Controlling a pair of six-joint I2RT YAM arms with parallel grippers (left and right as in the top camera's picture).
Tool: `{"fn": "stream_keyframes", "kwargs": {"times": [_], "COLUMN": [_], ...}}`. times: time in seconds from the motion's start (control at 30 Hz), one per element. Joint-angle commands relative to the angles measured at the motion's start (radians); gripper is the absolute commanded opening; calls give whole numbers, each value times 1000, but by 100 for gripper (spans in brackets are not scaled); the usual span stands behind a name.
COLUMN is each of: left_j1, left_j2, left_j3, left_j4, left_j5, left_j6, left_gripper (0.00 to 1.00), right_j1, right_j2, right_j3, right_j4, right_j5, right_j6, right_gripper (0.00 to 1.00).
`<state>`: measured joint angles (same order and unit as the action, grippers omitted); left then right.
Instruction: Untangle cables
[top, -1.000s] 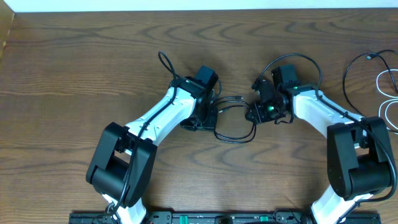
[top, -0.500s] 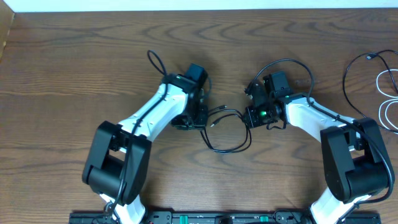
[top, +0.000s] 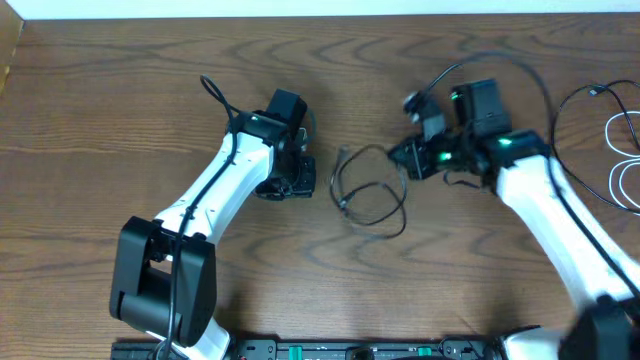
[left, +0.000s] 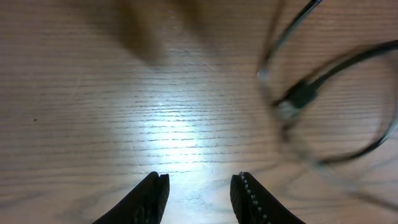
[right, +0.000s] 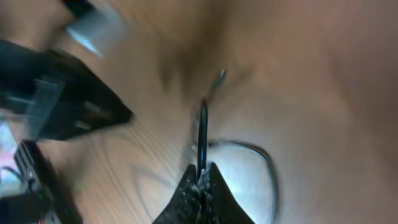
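The brown wooden table (top: 100, 120) is smooth, grained and faintly glossy; the thin black cable (left: 303, 94) looks matt plastic.

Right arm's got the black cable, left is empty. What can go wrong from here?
1. The right gripper pinches the black cable only at its fingertips; a pull may slip it out.
2. The left gripper is open and empty, so nothing anchors the loop; the whole cable may drag instead of opening up.
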<state>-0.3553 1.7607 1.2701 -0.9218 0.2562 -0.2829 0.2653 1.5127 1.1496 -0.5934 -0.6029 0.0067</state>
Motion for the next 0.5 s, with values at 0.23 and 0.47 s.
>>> {"fn": "stream_keyframes", "kwargs": {"times": [0.23,0.47], "left_j1": [26,25], "left_j2": [-16,-16], "left_j3": [-6,-6], "left_j4": [-9,-9], "left_j5": [-9,11], "left_j6": [20,20], "left_gripper": [38,38], "right_j1": [2,4], "right_j2": [-160,-116], "right_j3": [14,11], "right_j4": [-169,-243], "right_j5": [98,309], "right_j6": [-21,-30], "right_gripper": [1,19]}}
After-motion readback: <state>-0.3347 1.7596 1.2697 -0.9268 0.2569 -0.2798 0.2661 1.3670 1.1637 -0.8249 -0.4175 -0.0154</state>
